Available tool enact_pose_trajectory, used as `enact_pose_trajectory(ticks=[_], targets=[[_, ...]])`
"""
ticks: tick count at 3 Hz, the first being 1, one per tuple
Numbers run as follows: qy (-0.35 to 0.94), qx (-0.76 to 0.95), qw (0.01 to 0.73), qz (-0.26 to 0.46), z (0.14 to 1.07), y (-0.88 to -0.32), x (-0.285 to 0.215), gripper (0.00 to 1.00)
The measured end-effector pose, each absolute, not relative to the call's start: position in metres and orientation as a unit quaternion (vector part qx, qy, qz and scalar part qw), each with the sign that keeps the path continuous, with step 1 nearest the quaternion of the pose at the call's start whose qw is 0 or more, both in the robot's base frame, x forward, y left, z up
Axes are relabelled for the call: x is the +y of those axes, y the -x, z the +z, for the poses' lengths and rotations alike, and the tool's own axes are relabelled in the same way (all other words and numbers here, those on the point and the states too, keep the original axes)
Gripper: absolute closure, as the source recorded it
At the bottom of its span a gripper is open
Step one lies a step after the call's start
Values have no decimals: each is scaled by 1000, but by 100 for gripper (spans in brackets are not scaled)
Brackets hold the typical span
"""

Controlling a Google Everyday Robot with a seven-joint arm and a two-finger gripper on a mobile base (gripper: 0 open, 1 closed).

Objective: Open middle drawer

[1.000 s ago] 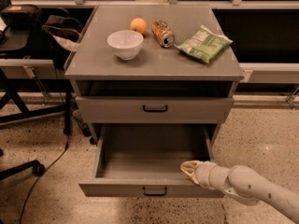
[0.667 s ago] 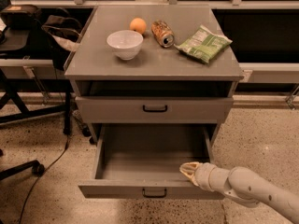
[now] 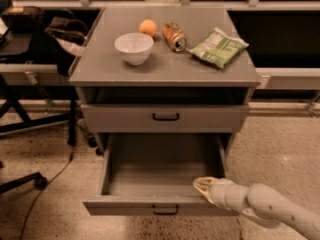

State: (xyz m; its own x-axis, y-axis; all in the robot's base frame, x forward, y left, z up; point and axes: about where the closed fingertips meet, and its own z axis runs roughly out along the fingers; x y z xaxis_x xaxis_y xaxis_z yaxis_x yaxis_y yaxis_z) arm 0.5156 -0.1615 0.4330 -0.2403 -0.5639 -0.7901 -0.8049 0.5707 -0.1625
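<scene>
The middle drawer (image 3: 150, 180) stood pulled out, and the tool (image 3: 201, 185) lay at its front-right rim, perhaps touching it; its grip could not be told.

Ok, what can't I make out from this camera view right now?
- Anything below the middle drawer: camera view, hidden by its pulled-out front and the bottom edge.
- That drawer's front right inside corner: covered by the gripper, which sits over it.
- Arm behind the gripper: cut off by the right edge.
- Can label: too blurred to read.
</scene>
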Motion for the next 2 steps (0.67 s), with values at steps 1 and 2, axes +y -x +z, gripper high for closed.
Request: enact_pose_trajectory(ticks=[1, 2], targets=[[442, 775, 430, 140, 433, -516, -162, 81], [442, 775, 430, 140, 433, -516, -161, 58]])
